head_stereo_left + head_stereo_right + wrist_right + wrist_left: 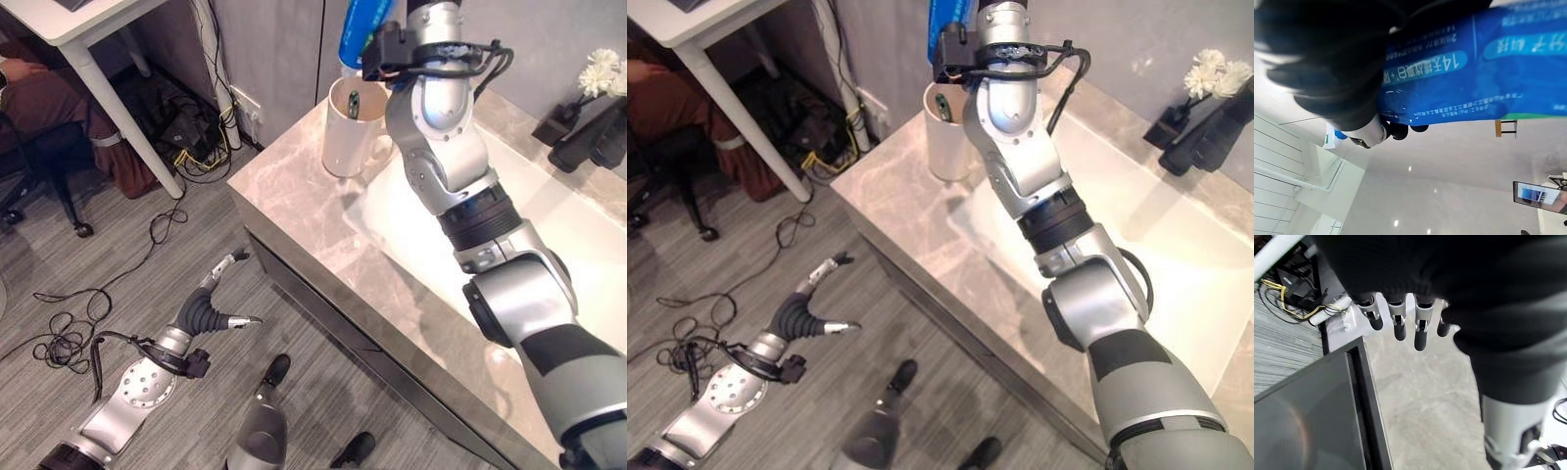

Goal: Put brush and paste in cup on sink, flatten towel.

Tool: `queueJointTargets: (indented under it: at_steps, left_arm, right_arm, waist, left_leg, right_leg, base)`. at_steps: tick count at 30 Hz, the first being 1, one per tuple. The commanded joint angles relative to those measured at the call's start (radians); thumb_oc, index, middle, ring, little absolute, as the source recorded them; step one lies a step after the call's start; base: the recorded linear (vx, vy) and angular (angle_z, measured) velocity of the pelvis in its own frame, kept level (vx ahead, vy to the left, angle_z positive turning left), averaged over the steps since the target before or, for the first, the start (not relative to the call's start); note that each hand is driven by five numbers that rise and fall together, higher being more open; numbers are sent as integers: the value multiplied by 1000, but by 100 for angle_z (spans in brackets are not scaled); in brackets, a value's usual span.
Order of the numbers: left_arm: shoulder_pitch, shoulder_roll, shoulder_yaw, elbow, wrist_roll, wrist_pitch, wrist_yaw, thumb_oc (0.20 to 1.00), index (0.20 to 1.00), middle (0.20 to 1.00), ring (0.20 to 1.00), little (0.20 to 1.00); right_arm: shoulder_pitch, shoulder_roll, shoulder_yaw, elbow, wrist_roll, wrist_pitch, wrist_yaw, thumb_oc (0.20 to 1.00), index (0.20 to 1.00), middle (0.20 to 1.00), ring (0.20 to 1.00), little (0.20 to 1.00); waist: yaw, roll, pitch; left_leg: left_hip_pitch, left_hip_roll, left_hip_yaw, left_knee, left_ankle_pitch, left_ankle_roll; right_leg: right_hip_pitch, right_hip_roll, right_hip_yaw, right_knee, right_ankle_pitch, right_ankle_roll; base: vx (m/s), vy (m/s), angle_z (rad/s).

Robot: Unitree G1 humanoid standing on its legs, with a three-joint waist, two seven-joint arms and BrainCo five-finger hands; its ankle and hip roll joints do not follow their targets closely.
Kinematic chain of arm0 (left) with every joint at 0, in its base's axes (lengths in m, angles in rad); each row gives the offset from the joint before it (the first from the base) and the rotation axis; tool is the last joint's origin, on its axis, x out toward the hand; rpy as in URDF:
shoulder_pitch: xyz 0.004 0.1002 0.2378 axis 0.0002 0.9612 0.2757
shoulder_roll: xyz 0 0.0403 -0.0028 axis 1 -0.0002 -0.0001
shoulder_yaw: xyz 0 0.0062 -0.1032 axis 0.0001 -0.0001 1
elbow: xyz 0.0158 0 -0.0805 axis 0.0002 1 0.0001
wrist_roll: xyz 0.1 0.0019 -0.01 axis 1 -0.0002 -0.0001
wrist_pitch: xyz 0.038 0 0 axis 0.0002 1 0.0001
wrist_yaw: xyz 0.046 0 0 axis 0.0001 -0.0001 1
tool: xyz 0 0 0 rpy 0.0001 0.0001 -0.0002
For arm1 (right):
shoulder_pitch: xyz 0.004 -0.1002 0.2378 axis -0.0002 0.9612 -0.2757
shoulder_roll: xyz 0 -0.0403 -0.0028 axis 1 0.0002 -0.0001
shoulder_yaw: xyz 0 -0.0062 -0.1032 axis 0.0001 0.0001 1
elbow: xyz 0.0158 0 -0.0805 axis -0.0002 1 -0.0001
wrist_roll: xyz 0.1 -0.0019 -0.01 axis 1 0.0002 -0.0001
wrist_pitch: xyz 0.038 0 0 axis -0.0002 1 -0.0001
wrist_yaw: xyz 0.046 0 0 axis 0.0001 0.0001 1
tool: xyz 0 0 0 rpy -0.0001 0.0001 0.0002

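Currently the right hand [1332, 73] grips the blue paste tube [1459, 73] above the white cup [348, 137] on the sink counter [294, 196]; judged light, soft and slippery, hold it mid-body; left hand [211, 308] hangs open, idle.

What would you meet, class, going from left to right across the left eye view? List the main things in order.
White table leg → left hand → white cup → sink basin → white flowers.
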Motion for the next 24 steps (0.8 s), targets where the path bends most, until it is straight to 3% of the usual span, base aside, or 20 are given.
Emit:
queueJointTargets:
  at_steps: [1, 24]
  left_arm:
    - [39, 44, 60, -96, -9, -62, -2, 1000, 1000, 1000, 1000, 1000]
    - [49, 35, 90, -122, -10, -51, -5, 1000, 1000, 1000, 1000, 1000]
  right_arm:
    - [-69, -85, 32, -32, -41, -40, 9, 200, 200, 200, 200, 200]
    - [-13, -68, 29, -81, -16, -38, 47, 200, 200, 200, 200, 200]
  waist:
    - [10, -25, -15]
    - [-10, -28, -13]
  left_leg:
    - [48, -58, -11, 6, -59, 65]
    - [45, -59, 14, 6, -58, 70]
  right_leg:
    - [45, -77, 98, 2, 122, 52]
    - [24, -76, 128, 2, 135, 53]
  base:
    - [0, 0, 0]
    - [-4, 1, -2]
